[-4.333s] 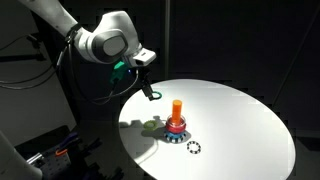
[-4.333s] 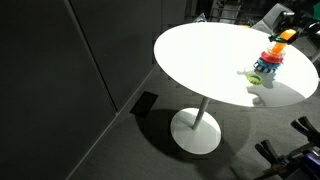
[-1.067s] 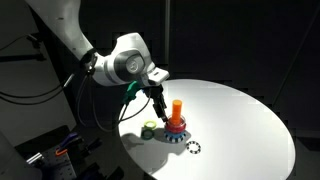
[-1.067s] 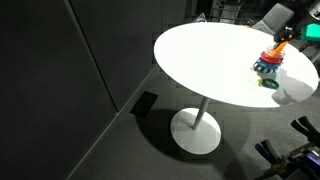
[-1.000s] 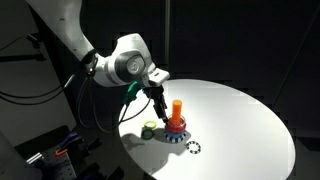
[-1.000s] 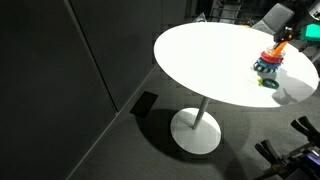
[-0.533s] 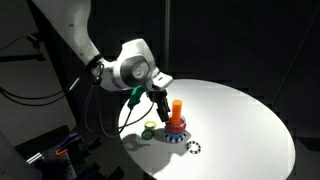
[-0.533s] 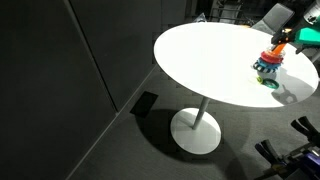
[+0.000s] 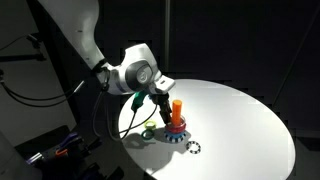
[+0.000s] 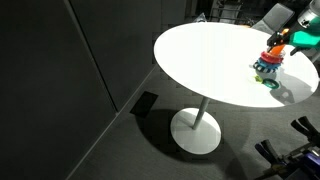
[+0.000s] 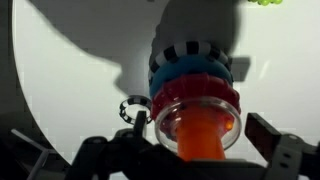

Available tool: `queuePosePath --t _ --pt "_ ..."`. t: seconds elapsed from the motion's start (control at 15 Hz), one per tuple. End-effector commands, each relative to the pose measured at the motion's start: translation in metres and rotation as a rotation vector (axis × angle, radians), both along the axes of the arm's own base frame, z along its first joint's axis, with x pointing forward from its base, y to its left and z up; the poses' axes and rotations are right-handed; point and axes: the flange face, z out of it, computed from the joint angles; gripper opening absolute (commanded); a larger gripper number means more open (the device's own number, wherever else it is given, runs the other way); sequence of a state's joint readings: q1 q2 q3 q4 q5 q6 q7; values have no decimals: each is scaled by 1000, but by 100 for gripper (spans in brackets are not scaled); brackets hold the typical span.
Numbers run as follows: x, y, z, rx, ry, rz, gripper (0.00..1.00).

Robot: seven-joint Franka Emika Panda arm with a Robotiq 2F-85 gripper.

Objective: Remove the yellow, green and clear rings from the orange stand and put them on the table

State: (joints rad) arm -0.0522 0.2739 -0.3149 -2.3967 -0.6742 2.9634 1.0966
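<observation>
The orange stand rises toward the wrist camera, also seen as the orange stand and the orange stand in both exterior views. A clear ring circles it, resting on a red ring. My gripper is open, one finger on each side of the peg's top, touching nothing; in an exterior view the gripper hangs beside the peg. A green ring lies on the table next to the stack's foot. The yellow ring lies beside the green one.
Under the red ring sit a blue ring and a black-and-white toothed ring. A small toothed ring lies loose on the table near the stack. The table edge drops into a dark room.
The gripper has moved in closer to the orange stand and lowered a little, now open. The green ring has gone from the gripper to the table; the other rings have not moved.
</observation>
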Motion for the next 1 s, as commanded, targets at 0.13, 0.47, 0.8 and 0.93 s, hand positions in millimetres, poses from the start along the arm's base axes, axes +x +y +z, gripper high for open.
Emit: queuePosePath --t 0.13,0.47,0.8,0.93 --pt "12 -2 -4 -3 -31 2 100" --pt "14 -3 -9 8 -39 6 100" --pt "13 -5 -13 9 -38 3 75" --pt "14 -7 -13 9 -41 0 64"
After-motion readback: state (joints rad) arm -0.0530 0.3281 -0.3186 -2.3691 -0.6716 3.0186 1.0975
